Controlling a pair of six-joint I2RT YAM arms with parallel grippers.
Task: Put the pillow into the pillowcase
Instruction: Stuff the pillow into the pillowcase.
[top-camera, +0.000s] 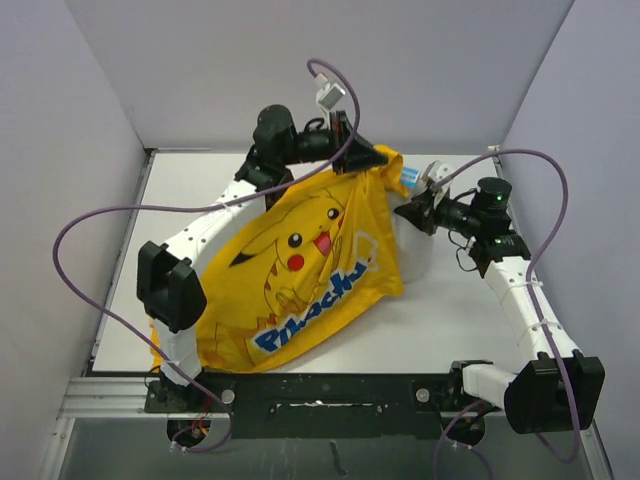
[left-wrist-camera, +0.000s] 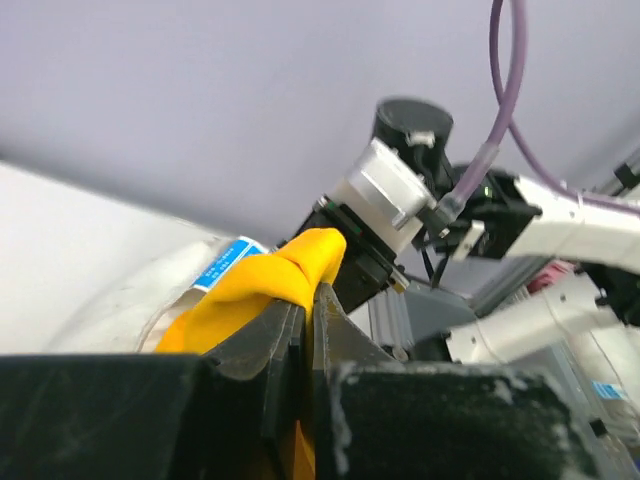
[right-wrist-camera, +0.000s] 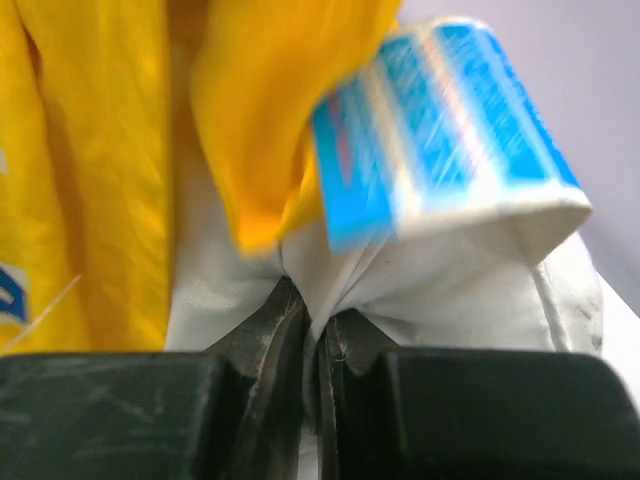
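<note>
L gripper (left-wrist-camera: 305, 312) clenched on pillowcase (top-camera: 300, 270) rim, 12 o'clock: I hold mouth up. R gripper (right-wrist-camera: 315, 335) pinching pillow (right-wrist-camera: 450, 270) corner, 2 o'clock, to feed in.

We see a large white part of the pillow (top-camera: 413, 252); the pillowcase (top-camera: 300, 270) covers the rest. The blue tag (right-wrist-camera: 440, 130) on the pillow is blurry, so we cannot read it.

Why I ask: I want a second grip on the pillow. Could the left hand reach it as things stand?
Probably not yet: the left hand is shut on the pillowcase edge, so it would have to let go first. The pillow lies close by, pinched by the right hand.
</note>
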